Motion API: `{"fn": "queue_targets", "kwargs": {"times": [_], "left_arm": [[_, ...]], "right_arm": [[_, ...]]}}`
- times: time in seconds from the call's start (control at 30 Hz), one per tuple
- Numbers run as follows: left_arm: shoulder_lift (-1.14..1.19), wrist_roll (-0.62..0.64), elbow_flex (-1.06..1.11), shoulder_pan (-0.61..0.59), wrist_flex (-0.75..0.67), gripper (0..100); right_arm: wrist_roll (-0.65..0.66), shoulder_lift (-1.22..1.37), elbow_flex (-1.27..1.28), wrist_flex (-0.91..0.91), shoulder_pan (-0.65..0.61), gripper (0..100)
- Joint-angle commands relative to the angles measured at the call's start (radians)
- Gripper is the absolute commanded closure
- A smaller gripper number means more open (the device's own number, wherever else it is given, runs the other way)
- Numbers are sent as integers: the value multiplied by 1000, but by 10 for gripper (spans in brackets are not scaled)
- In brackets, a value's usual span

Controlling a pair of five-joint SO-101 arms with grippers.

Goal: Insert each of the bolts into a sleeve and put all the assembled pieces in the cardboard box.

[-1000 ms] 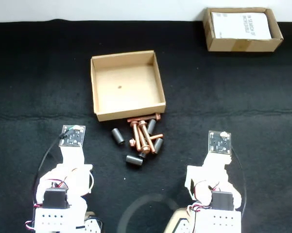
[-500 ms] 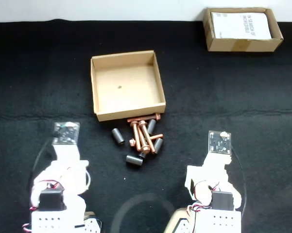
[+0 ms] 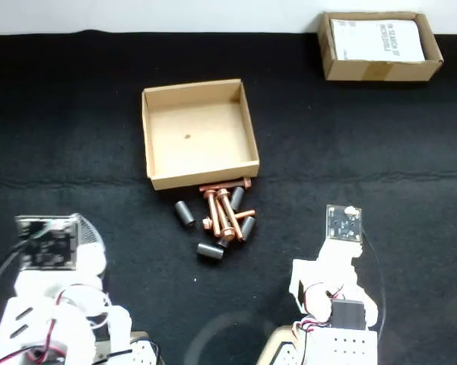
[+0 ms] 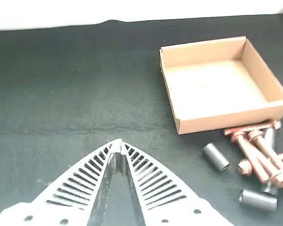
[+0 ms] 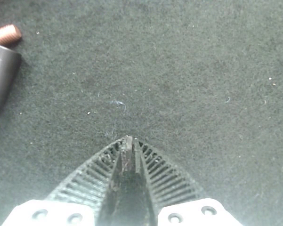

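A robotics test bench (lab-like); black felt tabletop (image 3: 380,152), white wall (image 3: 175,15) behind.

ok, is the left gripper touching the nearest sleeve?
Apart. The left wrist view shows the left gripper with bare mat between it and the nearest sleeve.

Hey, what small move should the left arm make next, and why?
Probably open the left gripper and lower toward the lone sleeve lying apart from the bolts; it is shut, holds nothing, and all bolts lie outside the cardboard box.
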Motion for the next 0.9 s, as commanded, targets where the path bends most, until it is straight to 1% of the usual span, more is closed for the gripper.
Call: {"fn": "queue_targets", "kwargs": {"times": [0.0,0.13,0.2,0.33,0.5,0.63,0.7,0.77,0.87], "left_arm": [[266,69,-268,-7,92,945],[616,137,-578,4,278,842],[753,175,-647,35,298,814],[898,242,-648,81,296,804],[974,348,-587,159,295,804],[1035,462,-529,229,295,804],[1059,505,-524,240,295,804],[1067,512,-527,239,295,804],[1067,511,-521,237,295,804]], "right_arm": [[-5,-7,104,1,-8,991],[-5,-7,104,1,-8,991],[-5,-7,104,1,-8,991],[-5,-7,104,1,-8,991],[-2,-7,104,1,-8,991],[-3,-7,104,1,-8,991],[-2,-7,104,1,-8,991],[-8,-7,105,1,-15,991],[0,-7,101,-2,-119,988]]}}
